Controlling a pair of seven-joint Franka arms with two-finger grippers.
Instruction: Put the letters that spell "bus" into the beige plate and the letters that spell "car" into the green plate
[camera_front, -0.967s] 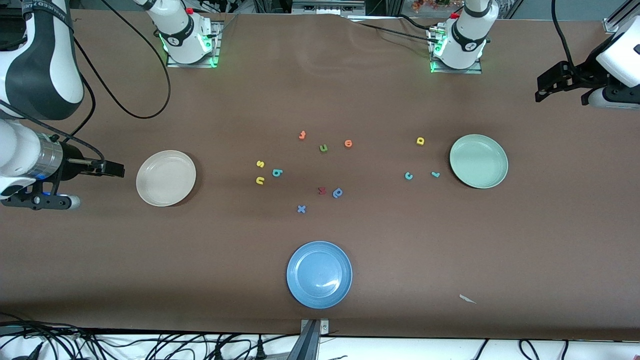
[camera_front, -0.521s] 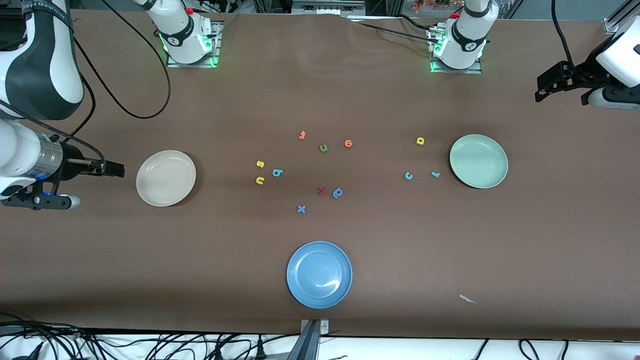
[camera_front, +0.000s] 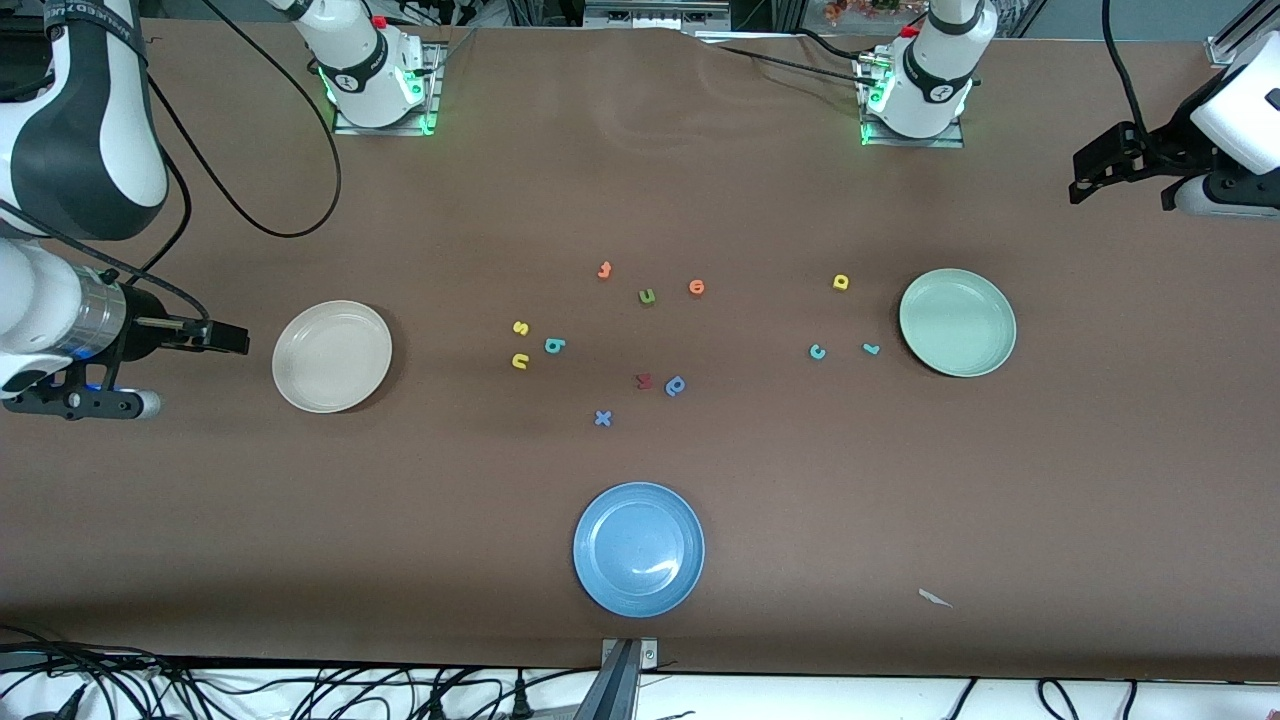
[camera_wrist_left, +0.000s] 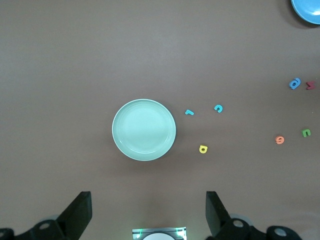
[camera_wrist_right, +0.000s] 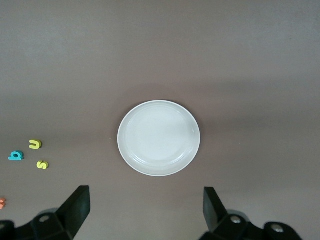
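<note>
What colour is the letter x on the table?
Blue. The x lies nearer the front camera than the other letters, clearest in the front view.

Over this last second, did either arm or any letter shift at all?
Nothing visibly changed. Both arms wait at their ends of the table with open tools, holding nothing: the right tool beside the beige plate, the left tool past the green plate. All the letters lie on the table; both plates hold none.
</note>
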